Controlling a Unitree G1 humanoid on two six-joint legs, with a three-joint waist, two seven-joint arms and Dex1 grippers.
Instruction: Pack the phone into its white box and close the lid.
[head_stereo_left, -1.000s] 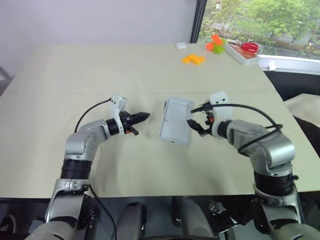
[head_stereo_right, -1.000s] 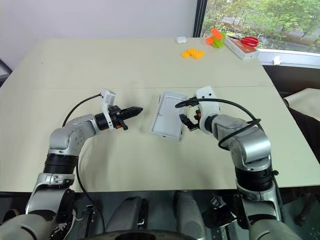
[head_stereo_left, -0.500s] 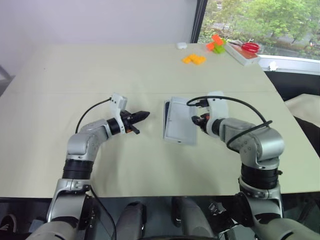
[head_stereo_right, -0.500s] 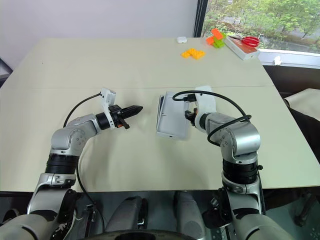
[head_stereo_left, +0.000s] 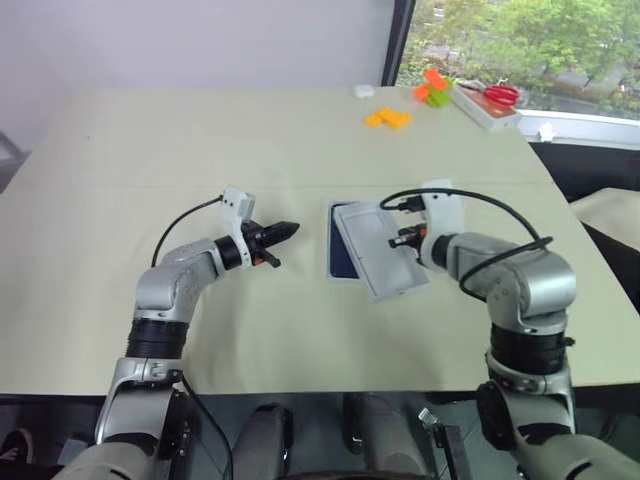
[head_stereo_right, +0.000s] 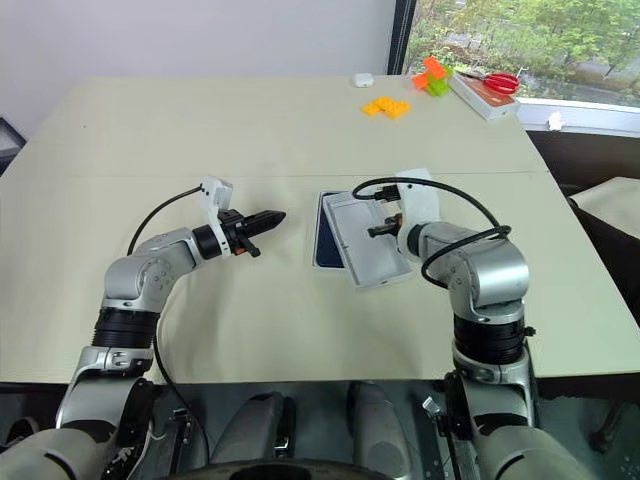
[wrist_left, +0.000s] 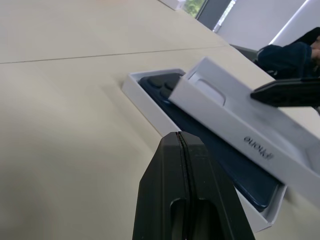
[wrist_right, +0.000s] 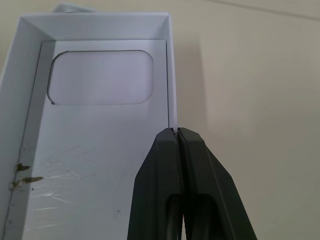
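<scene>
Lying far across the table (head_stereo_left: 150, 140), scissors (head_stereo_left: 490, 93) and orange blocks (head_stereo_left: 387, 118)

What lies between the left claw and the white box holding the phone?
Bare table between the left claw and the white box, in the eye views.

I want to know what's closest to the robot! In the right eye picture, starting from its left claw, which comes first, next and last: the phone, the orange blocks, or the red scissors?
From the left claw:
1. The phone, just to its right, lying in the white box.
2. The orange blocks, far back on the table.
3. The red scissors, farthest, at the back right corner by the window.
</scene>
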